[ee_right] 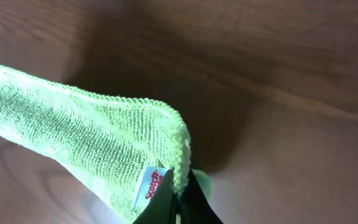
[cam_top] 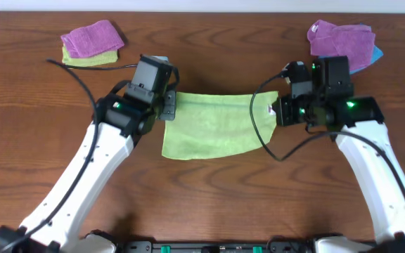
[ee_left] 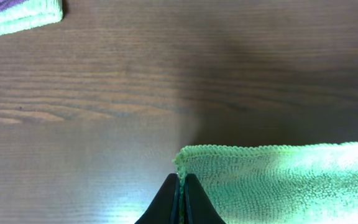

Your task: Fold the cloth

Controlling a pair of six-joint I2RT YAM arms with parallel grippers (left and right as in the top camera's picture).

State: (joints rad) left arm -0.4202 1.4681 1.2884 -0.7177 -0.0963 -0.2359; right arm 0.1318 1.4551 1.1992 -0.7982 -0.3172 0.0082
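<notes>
The lime-green cloth (cam_top: 213,125) hangs stretched between my two grippers over the middle of the table, its lower edge resting on the wood. My left gripper (cam_top: 169,105) is shut on the cloth's left top corner; in the left wrist view the black fingers (ee_left: 181,183) pinch the edge of the cloth (ee_left: 278,180). My right gripper (cam_top: 281,111) is shut on the right top corner. In the right wrist view the fingers (ee_right: 178,193) clamp the hem of the cloth (ee_right: 86,137) next to the white tag (ee_right: 149,185).
A purple towel (cam_top: 92,37) on a paler yellow-green folded towel (cam_top: 83,60) lies at the back left; its edge shows in the left wrist view (ee_left: 17,17). A purple towel (cam_top: 339,39) over a blue one (cam_top: 375,55) lies at the back right.
</notes>
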